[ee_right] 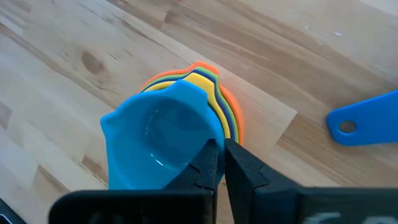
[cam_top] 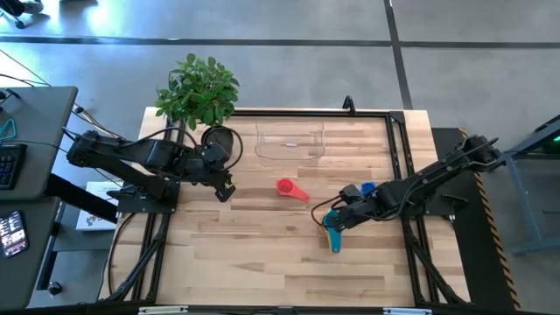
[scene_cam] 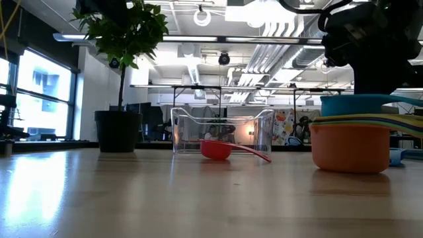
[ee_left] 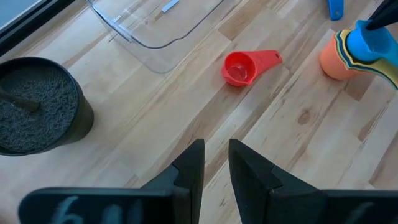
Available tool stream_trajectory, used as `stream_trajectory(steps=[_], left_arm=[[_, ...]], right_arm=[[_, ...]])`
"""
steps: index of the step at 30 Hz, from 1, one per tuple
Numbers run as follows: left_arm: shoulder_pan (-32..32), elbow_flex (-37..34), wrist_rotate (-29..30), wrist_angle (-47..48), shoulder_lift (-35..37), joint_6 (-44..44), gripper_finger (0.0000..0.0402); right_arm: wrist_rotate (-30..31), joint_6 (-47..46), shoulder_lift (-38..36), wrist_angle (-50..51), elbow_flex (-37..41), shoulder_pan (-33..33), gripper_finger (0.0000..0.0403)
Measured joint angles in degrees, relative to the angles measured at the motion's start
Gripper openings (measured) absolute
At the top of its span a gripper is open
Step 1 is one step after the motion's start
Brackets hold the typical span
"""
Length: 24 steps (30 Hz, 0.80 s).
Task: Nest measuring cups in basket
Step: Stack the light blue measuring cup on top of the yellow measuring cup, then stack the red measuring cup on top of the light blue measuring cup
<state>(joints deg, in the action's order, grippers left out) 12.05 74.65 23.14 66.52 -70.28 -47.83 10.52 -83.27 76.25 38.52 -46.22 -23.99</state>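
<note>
A stack of nested measuring cups (cam_top: 331, 232) stands on the table's right half, with an orange cup (scene_cam: 350, 149) at the bottom and a light blue cup (ee_right: 155, 140) on top. My right gripper (cam_top: 337, 220) is shut on that top cup. A red cup (cam_top: 287, 186) lies on the wood in front of the clear basket (cam_top: 289, 144). A dark blue cup (cam_top: 363, 187) lies just beyond the stack. My left gripper (cam_top: 226, 191) hovers left of the red cup. Its fingers stand a narrow gap apart with nothing between them (ee_left: 216, 162). My right gripper pinches the light blue cup at its rim (ee_right: 208, 144) between its two fingers, slanting down from above. One fingertip (ee_right: 206, 163) lies over the bowl's inside and the other just outside it. The cup sits upright in the top of the stack; the fingers hide the exact spot.
A dark plant pot (cam_top: 219, 140) with a leafy plant stands at the back left, beside the basket. Bare wood lies between the red cup and the table's near edge. The black frame rails run along the table's sides.
</note>
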Motion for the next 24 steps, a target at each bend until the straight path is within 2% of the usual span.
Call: stream_trajectory(steps=[12, 17, 24], left_arm=[[-0.02, 0.00, 0.02, 0.02, 0.00, 1.23, 0.0062], [-0.02, 0.00, 0.02, 0.00, 0.00, 1.44, 0.0062], [-0.02, 0.00, 0.02, -0.40, 0.00, 1.40, 0.0062]], right_arm=[[0.73, 1.29, -0.12, -0.26, 0.00, 0.00, 0.0065], [0.54, 2.37, -2.38, -0.22, -0.07, 0.00, 0.0070], [6.99, 10.58, -5.95, -0.47, -2.74, 0.05, 0.0071]])
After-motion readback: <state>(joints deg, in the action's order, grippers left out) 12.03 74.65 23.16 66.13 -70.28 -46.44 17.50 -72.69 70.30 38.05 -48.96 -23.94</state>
